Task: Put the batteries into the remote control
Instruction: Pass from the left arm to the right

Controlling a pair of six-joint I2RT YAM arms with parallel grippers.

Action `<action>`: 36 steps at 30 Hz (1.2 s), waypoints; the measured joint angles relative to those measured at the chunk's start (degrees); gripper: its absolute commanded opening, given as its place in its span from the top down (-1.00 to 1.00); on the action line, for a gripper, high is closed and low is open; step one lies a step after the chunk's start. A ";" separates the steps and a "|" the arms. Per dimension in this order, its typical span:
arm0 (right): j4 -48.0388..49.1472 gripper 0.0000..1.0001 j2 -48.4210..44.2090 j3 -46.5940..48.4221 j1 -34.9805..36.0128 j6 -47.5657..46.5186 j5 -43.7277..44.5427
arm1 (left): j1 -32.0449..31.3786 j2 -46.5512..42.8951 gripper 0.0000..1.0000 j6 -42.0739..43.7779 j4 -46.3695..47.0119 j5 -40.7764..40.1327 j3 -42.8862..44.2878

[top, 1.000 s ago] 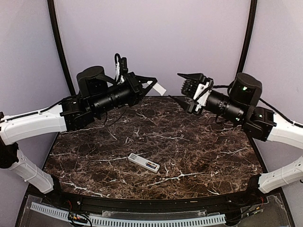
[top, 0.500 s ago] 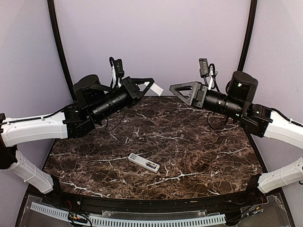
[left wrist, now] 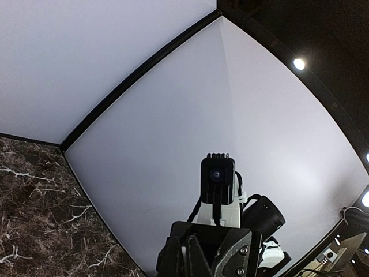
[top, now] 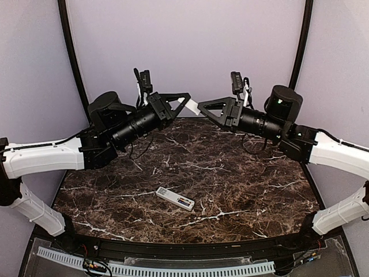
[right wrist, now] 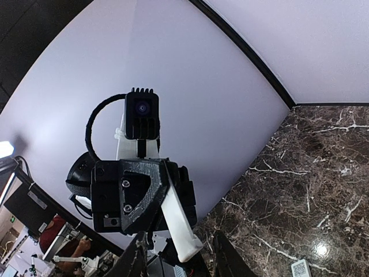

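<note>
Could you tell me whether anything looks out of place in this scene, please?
Yes: the left pincer holds a flat white strip in mid-air, far above the remote control, which lies diagonally on the table with its back seemingly open.

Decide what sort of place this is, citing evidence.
Probably a robotics lab test booth: left arm and right arm flank a marbled table, plain lilac walls enclose it, a remote control lies there.
</note>
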 measured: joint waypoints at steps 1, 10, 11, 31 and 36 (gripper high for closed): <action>0.76 0.42 0.50 0.04 -0.07 0.39 -0.52 | 0.00 0.13 1.00 -0.09 0.13 0.20 -0.02; 4.00 0.77 2.29 0.04 -0.55 2.19 -3.28 | 0.00 0.74 1.00 -0.55 1.14 1.27 -0.04; 4.24 0.76 2.32 0.04 -0.55 2.34 -3.50 | 0.00 0.74 1.00 -0.57 1.33 1.27 -0.04; 7.17 0.79 3.34 0.04 -1.07 4.79 -6.99 | 0.00 0.74 1.00 -1.18 3.32 1.49 -0.50; 7.43 0.97 3.56 0.04 -1.18 4.98 -7.19 | 0.00 0.74 1.00 -1.29 3.52 1.53 -0.66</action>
